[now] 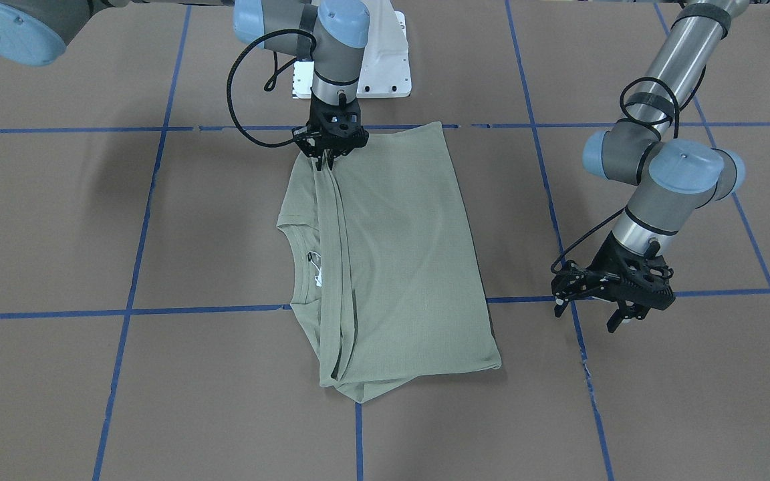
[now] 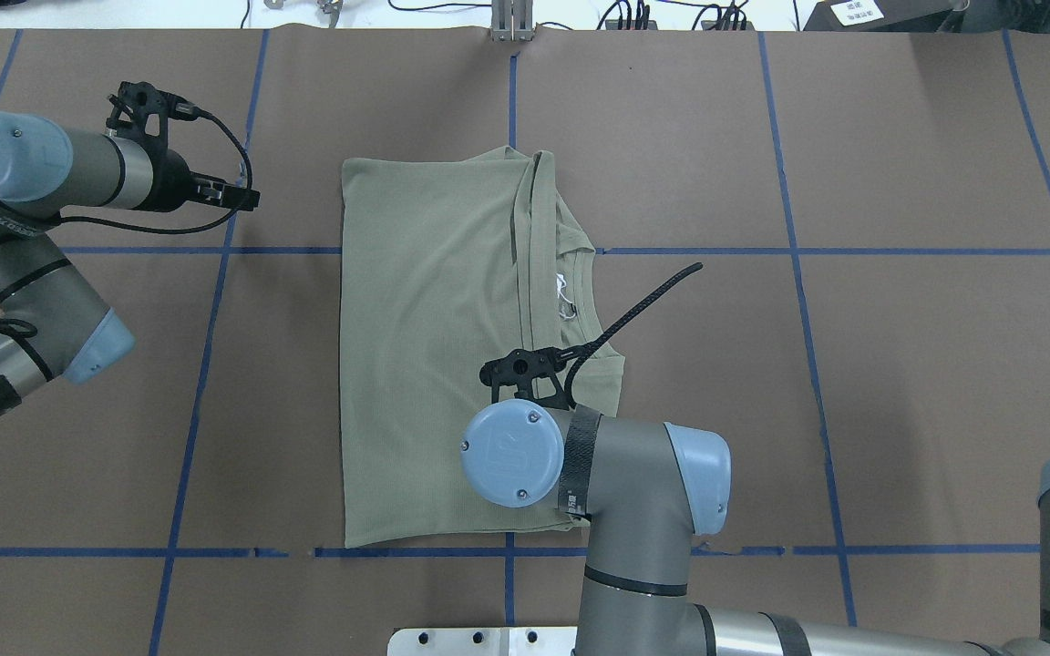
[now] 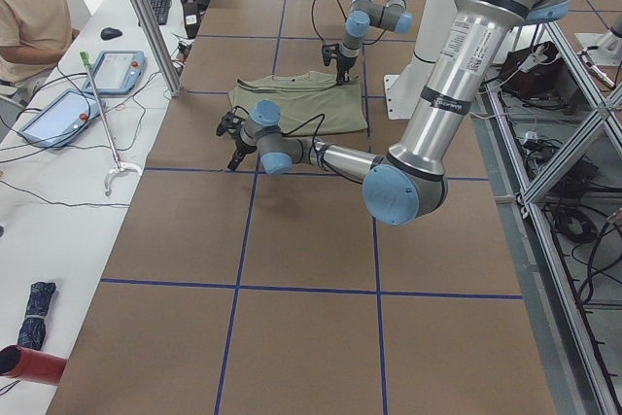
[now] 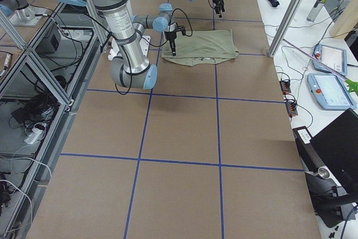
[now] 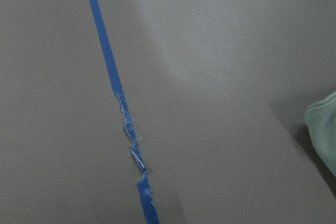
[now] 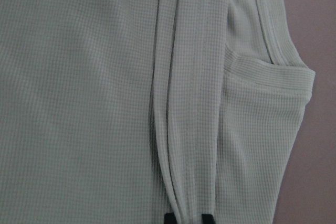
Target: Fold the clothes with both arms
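Note:
The sage-green shirt [image 1: 398, 254] lies folded on the table, its round collar [image 1: 301, 267] and white tag [image 1: 316, 270] towards my right side. A long sleeve fold runs along the shirt beside the collar. My right gripper [image 1: 325, 164] points down at the near end of that fold and is still part open around it. In the right wrist view the fold passes between the black fingertips [image 6: 169, 217]. My left gripper [image 1: 589, 317] hovers open over bare table, well off the shirt's hem side. A corner of the shirt [image 5: 323, 129] shows at the right edge of the left wrist view.
Blue tape lines [image 2: 511, 251] divide the brown table into squares; one strip is torn [image 5: 131, 140]. The white pedestal base [image 1: 385, 67] stands behind the shirt. A person [image 3: 29, 17] sits at a side table with tablets [image 3: 58, 114].

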You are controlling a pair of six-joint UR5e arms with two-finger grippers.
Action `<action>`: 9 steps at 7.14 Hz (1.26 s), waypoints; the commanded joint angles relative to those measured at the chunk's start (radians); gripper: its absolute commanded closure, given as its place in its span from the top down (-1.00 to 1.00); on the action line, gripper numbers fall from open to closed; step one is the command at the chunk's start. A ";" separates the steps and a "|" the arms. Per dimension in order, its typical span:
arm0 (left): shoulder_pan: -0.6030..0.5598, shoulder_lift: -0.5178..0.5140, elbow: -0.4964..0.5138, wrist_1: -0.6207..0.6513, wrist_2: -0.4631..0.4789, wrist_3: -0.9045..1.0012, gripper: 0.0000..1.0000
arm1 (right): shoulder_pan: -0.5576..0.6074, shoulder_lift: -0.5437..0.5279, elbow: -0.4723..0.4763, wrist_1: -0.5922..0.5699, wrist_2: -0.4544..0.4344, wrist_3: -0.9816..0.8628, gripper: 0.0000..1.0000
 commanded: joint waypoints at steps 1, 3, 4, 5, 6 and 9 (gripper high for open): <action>0.007 0.015 0.003 -0.041 0.001 -0.002 1.00 | 0.005 -0.002 0.041 -0.054 -0.001 0.000 -0.91; 0.008 0.017 0.000 -0.041 0.001 -0.002 1.00 | 0.011 -0.008 0.056 -0.069 -0.004 0.005 -1.00; 0.008 0.017 -0.001 -0.041 0.000 -0.002 1.00 | 0.011 -0.019 0.057 -0.068 -0.005 0.015 -1.00; 0.008 0.017 -0.001 -0.041 0.001 -0.002 1.00 | 0.011 -0.019 0.058 -0.068 -0.005 0.018 -1.00; 0.010 0.017 -0.001 -0.041 0.000 -0.002 1.00 | 0.018 -0.025 0.072 -0.069 -0.005 0.018 -1.00; 0.011 0.017 -0.001 -0.041 0.001 -0.002 1.00 | 0.023 -0.204 0.208 -0.066 -0.005 0.021 -1.00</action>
